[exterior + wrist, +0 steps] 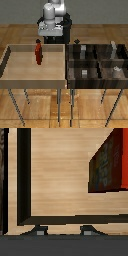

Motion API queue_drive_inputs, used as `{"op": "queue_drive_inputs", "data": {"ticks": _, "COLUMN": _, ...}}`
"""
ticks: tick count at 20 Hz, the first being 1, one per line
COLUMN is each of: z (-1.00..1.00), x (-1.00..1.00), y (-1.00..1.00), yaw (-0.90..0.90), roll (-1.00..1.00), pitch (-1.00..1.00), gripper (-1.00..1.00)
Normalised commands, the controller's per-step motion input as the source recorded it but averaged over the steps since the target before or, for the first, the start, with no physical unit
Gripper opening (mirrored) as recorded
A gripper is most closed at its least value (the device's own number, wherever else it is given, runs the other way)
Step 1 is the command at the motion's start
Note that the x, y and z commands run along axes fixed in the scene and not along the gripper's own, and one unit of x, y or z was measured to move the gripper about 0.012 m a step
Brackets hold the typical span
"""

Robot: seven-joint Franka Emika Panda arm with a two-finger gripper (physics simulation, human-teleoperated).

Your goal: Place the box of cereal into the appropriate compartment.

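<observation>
The box of cereal (38, 52) is a small, tall red box with dark markings. It stands upright in the light wooden tray (10, 80), near the tray's far wall and toward the exterior view's left. My gripper (50, 39) hangs above the tray's far edge, behind the box and a little toward the exterior view's right of it, not touching it. In the wrist view the box of cereal (107, 163) shows its dark face and a red side, off to one side of the gripper (63, 230). The two fingertips (40, 231) stand apart with nothing between them.
A dark bin with several compartments (97, 61) stands on the exterior view's right of the tray, with small grey blocks (84, 73) in some of them. Both rest on thin-legged stands over a wooden floor. The tray's dark wall (22, 178) runs through the wrist view.
</observation>
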Motion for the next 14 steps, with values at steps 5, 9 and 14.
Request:
{"op": "queue_drive_inputs", "data": {"ticks": 5, "z": 0.00, "x": 0.00, "y": 0.00, "yaw": 0.00, "roll": 0.00, "pitch": 0.00, "gripper": 1.00}}
{"op": "queue_drive_inputs", "data": {"ticks": 9, "z": 0.00, "x": 0.00, "y": -0.25, "yaw": 0.00, "roll": 0.00, "pitch": 0.00, "gripper": 1.00}}
{"op": "queue_drive_inputs", "data": {"ticks": 14, "z": 0.00, "x": 0.00, "y": -1.00, "yaw": 0.00, "roll": 0.00, "pitch": 0.00, "gripper": 1.00}}
